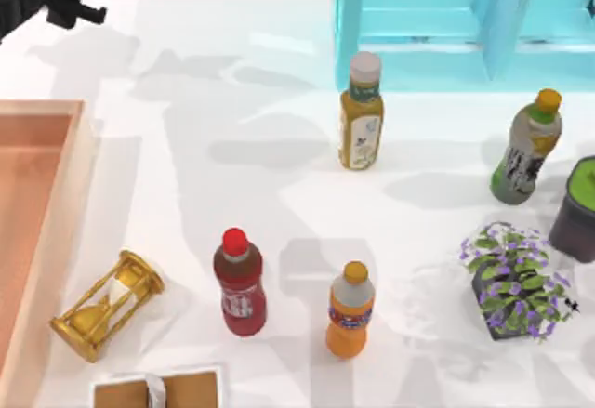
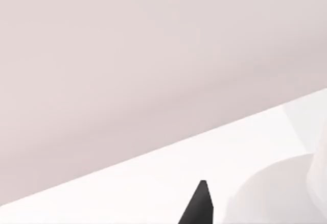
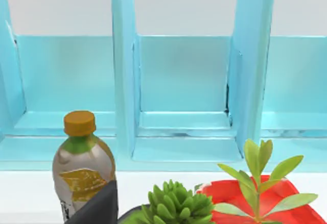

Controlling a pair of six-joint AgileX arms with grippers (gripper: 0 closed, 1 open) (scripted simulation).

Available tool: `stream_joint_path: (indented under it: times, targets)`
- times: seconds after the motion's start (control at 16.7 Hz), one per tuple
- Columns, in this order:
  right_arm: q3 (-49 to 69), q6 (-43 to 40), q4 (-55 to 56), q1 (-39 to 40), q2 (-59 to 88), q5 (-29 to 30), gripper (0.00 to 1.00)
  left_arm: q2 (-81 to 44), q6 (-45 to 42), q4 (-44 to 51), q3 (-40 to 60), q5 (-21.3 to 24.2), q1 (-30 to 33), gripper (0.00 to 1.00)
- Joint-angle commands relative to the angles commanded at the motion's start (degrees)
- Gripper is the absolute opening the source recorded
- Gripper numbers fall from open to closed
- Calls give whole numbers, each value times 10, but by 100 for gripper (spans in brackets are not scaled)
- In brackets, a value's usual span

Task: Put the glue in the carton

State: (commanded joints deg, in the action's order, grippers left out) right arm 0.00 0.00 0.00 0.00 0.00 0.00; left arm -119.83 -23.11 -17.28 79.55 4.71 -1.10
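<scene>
Peach carton (image 1: 37, 231) runs lengthwise along table's left edge; left claw (image 1: 79, 8) far-left.

A white counter (image 1: 279, 194) carries soft grey shadows across its surface. At its far edge stands a pale blue shelf unit (image 1: 446, 27) with upright dividers, against a plain pinkish-grey wall (image 2: 127, 55).

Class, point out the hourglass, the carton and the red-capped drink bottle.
hourglass (image 1: 105, 306), top view, its glass middle.
carton (image 1: 58, 205), top view, its right wall.
red-capped drink bottle (image 1: 242, 295), top view, its label.
</scene>
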Motion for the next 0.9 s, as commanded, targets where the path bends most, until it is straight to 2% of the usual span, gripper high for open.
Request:
stream_joint_path:
  times: [0.18, 0.6, 0.9]
  targets:
    - [0, 0, 0, 0, 0, 0, 100, 36, -197, 166, 7, 120, -119, 0]
    - [0, 0, 0, 0, 0, 0, 100, 66, -731, 615, -21, 432, -361, 0]
    - [0, 0, 0, 0, 0, 0, 100, 34, -1004, 876, -74, 605, -481, 0]
